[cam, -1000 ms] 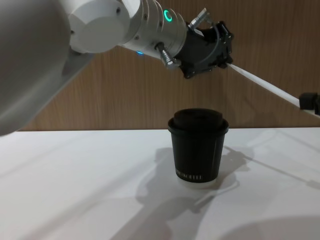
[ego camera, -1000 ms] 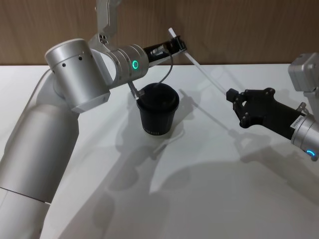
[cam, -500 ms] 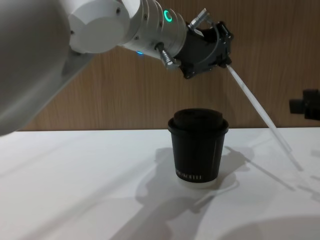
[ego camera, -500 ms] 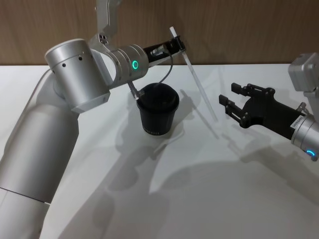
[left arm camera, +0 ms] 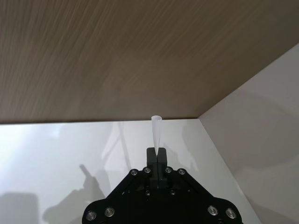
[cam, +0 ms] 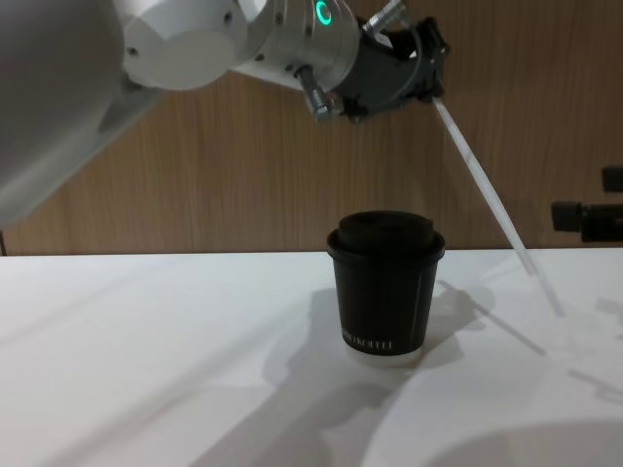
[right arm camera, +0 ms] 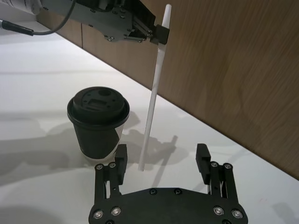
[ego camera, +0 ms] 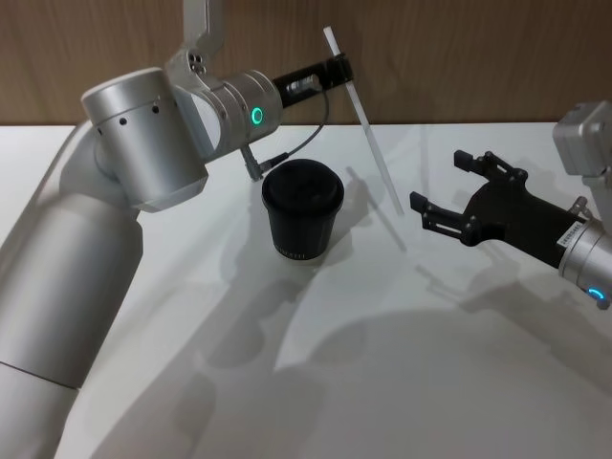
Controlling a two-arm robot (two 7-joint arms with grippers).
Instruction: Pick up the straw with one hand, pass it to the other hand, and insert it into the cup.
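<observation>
the straw (ego camera: 368, 134) is up in the air, pinched close to its upper end by our left tool (ego camera: 337, 69), whose fingers are pressed together on it with a short stub of straw poking out above the grip. from there it slants down and to the right, and its lower end hangs free and touches nothing. in the left wrist view we see the stub of the straw (left arm camera: 155, 133) rising from between the closed fingertips of the left tool (left arm camera: 156, 156). in the chest view the straw (cam: 487, 195) runs from the left tool (cam: 431, 83) down past the right side of the cup (cam: 385, 292), apart from it.

the cup (ego camera: 302, 215) stands upright on the white tabletop (ego camera: 191, 382) with its domed lid on, below the left wrist with its green ring light (ego camera: 256, 116). a thin dark cable (ego camera: 296, 148) loops from that wrist just behind the cup.

our right tool (ego camera: 442, 182) hovers over the tabletop to the right of the straw's lower end, its fingers spread wide and holding nothing. in the right wrist view the straw (right arm camera: 153, 93) comes down between the cup (right arm camera: 99, 126) and the open fingers of the right tool (right arm camera: 161, 156), its tip near the left-hand finger but apart from it. a wooden wall (ego camera: 478, 57) stands behind the tabletop.
</observation>
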